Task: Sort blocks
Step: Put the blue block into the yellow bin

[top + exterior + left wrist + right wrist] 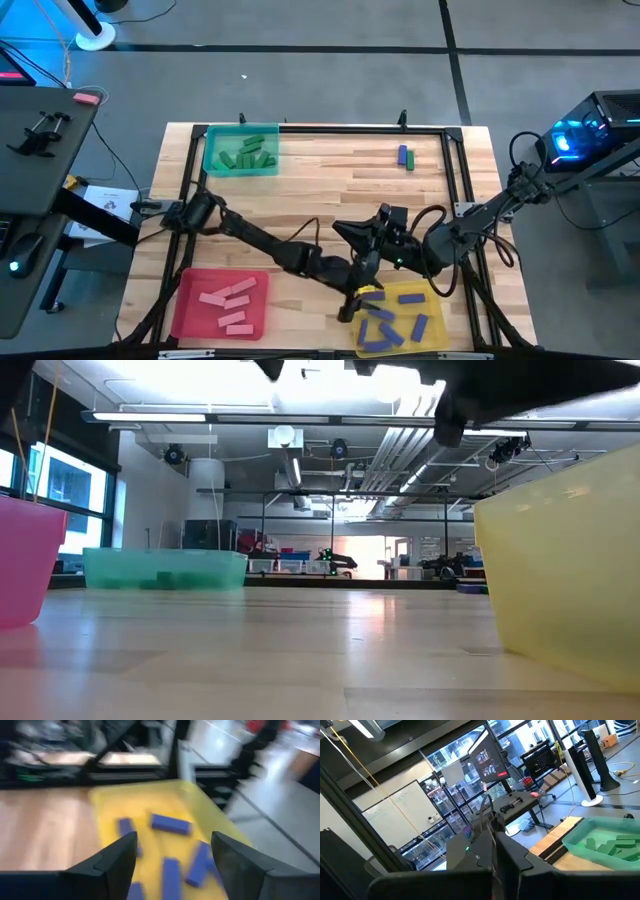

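Now we have our left gripper (362, 296) over the yellow tray (436, 340) at the near right, fingers spread and empty, blue blocks (171, 823) lying loose beneath, so we judge a drop is just done. Pink blocks (226, 307) fill the red tray (186, 322) at near left. Our right gripper (383, 226) waits mid-table, clenched on nothing. Farther off, a last blue block (403, 156) lies on the table (330, 180) at far right; green blocks (245, 155) sit in the green tray (212, 165) at far left. Next we must reach for that stray one.

Wooden table (330, 190), green tray (241, 150) far left, red tray (219, 302) near left, yellow tray (402, 318) near right
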Robot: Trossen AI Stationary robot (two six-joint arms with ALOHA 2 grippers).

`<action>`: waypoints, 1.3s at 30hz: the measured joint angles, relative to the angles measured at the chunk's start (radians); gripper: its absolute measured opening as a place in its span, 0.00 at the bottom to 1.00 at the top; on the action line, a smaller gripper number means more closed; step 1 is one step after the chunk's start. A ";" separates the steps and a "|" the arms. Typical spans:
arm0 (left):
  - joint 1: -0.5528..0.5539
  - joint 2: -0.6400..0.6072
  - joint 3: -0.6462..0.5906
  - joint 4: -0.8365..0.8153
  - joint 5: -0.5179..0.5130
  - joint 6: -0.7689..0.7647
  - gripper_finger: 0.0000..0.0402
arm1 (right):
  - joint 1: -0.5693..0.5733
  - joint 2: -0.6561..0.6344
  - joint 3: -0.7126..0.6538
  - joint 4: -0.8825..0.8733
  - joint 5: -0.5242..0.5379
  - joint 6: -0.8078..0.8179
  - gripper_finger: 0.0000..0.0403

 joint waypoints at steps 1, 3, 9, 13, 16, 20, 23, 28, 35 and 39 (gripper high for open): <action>0.005 -0.017 0.007 -0.047 0.052 0.000 0.60 | 0.000 0.000 0.000 0.001 0.000 -0.006 0.00; 0.022 -0.068 0.018 -0.157 0.159 -0.038 0.62 | 0.000 0.000 0.000 0.006 0.000 -0.008 0.00; 0.133 -0.333 -0.034 -0.585 0.177 0.104 0.59 | 0.000 -0.005 0.000 0.056 0.004 -0.015 0.00; 0.274 -0.630 -0.243 -0.550 0.150 0.118 0.56 | -0.010 -0.003 0.000 0.091 0.001 -0.051 0.00; 0.379 -0.890 -0.492 -0.397 0.145 0.006 0.54 | -0.030 -0.004 0.000 0.098 0.118 -0.071 0.00; 0.446 -1.180 -0.846 -0.036 0.121 -0.202 0.52 | -0.103 -0.025 -0.004 -0.192 0.434 0.143 0.00; 0.451 -1.309 -1.043 0.205 0.032 -0.386 0.52 | -0.236 -0.101 -0.033 -0.721 0.219 0.692 0.00; 0.418 -1.356 -1.171 0.326 -0.055 -0.539 0.51 | -0.492 -0.134 -0.130 -1.183 -0.202 1.052 0.00; 0.428 -1.310 -1.114 0.345 -0.118 -0.440 0.51 | -0.856 -0.152 -0.300 -1.272 -0.515 0.796 0.00; 0.482 -1.289 -1.039 0.345 -0.149 -0.348 0.51 | -1.040 -0.155 -0.446 -1.201 -0.682 0.627 0.00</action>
